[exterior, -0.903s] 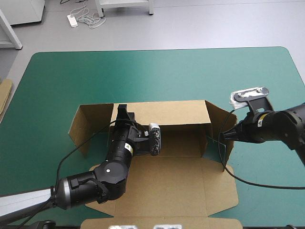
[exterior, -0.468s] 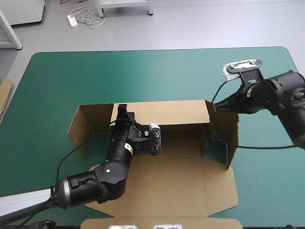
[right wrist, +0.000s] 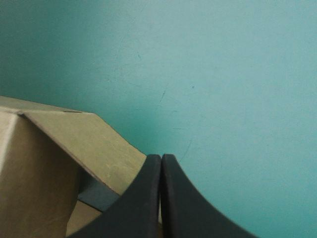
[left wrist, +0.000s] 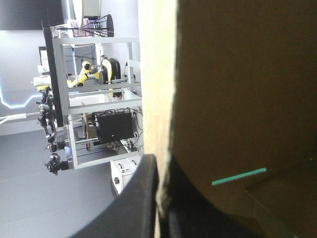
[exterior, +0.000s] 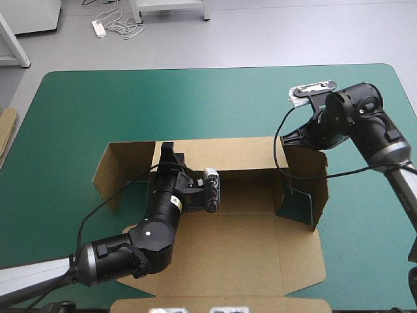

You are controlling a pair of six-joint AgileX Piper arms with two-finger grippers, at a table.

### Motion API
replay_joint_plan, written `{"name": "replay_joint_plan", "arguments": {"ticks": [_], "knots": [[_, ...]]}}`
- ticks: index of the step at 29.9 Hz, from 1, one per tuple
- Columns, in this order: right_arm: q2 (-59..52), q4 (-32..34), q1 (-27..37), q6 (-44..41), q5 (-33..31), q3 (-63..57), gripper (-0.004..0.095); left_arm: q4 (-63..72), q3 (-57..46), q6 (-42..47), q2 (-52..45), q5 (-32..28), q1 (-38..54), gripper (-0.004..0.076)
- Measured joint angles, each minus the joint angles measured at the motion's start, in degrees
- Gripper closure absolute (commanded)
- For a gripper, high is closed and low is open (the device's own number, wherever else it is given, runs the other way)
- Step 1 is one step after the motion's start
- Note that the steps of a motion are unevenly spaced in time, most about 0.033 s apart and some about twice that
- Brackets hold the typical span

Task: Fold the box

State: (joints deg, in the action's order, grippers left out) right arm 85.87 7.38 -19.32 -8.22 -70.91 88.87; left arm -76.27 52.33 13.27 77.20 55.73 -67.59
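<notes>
The brown box (exterior: pixel 228 261) lies in the middle of the table, its back wall raised and its front panel flat toward the near edge. Its left flap (exterior: pixel 120 173) stands splayed outward and its right flap (exterior: pixel 305 186) stands upright. My left gripper (exterior: pixel 167 151) is at the back wall's top edge near the left corner. In the left wrist view that gripper (left wrist: pixel 161 198) is shut on the board (left wrist: pixel 237 89). My right gripper (exterior: pixel 285 139) is shut, its tip at the far top corner of the right flap. Brown board (right wrist: pixel 74 144) lies just beside its tip (right wrist: pixel 161 161).
The teal-green cover (exterior: pixel 215 98) lies bare beyond the box and to its right. An edge of more brown board (exterior: pixel 6 127) shows at the table's left edge.
My right arm has swung from outside the right flap toward the far side and leftward to the flap's far top corner. The flap now stands slightly further outward. The left arm has not moved.
</notes>
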Motion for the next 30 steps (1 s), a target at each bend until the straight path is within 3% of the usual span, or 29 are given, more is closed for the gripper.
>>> {"name": "replay_joint_plan", "arguments": {"ticks": [5, 19, 30], "knots": [[-3.01, -3.56, 0.00, 1.28, -0.19, -1.12, 0.0912, 0.00, 0.00, 0.00, 0.00, 0.05, 0.00, 0.0733], [-6.26, -5.01, 0.00, 1.92, 0.83, -11.79, 0.0912, 0.00, 0.00, 0.00, 0.00, 0.11, 0.00, 0.0733], [-15.02, -8.40, 0.00, 5.60, 12.22, -24.56, 0.0912, 0.00, 0.00, 0.06, 0.00, 0.41, 0.00, 0.0733]]}}
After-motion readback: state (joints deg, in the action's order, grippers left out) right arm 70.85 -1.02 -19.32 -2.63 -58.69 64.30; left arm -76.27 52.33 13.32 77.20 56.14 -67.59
